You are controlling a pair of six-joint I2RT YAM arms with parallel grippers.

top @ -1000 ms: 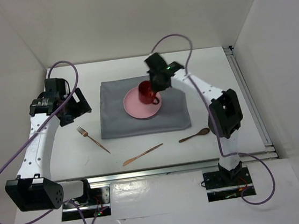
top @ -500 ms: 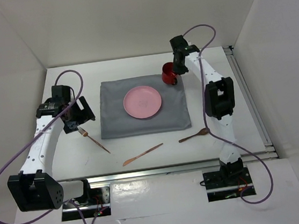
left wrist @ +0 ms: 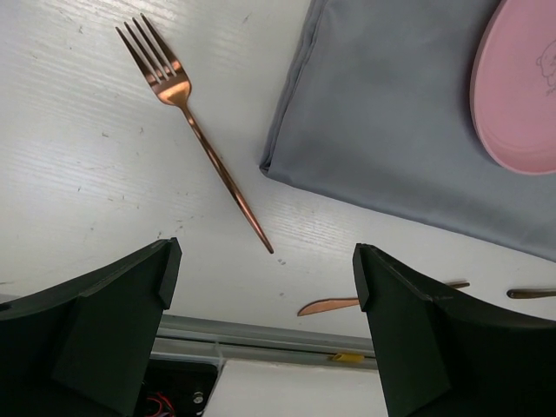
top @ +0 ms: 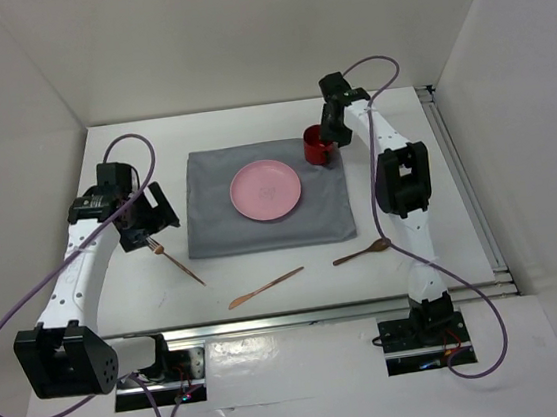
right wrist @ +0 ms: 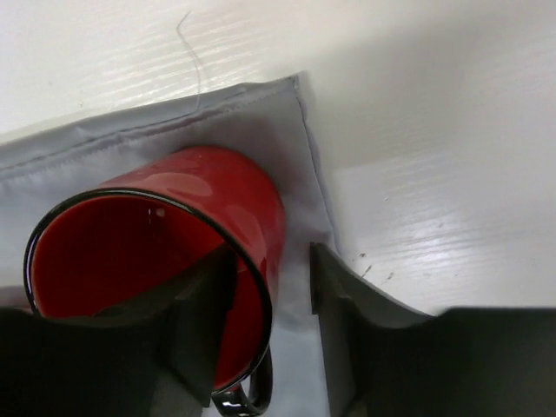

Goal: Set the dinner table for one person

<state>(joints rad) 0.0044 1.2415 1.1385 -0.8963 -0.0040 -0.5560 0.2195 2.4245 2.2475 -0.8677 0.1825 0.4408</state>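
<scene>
Matte white, faintly grained rectangle under both arms — dinner table point(top: 305, 261). Over copper fork point(left wrist: 204, 148) near left edge, left gripper point(left wrist: 261, 261) spread wide; right gripper point(right wrist: 269, 261) narrowly parted astride glossy red mug point(right wrist: 217, 182) wall.

Fork point(left wrist: 193, 130) on open dinner table point(left wrist: 78, 174), placemat point(left wrist: 391, 113) near

Left tool point(left wrist: 261, 271) with fingers spread wide over white surface point(left wrist: 78, 182), fork point(left wrist: 193, 126) lay diagonally beside grey mat point(left wrist: 391, 122), pink plate point(left wrist: 521, 95) rested on mat, knife point(left wrist: 328, 306) tip below.
</scene>
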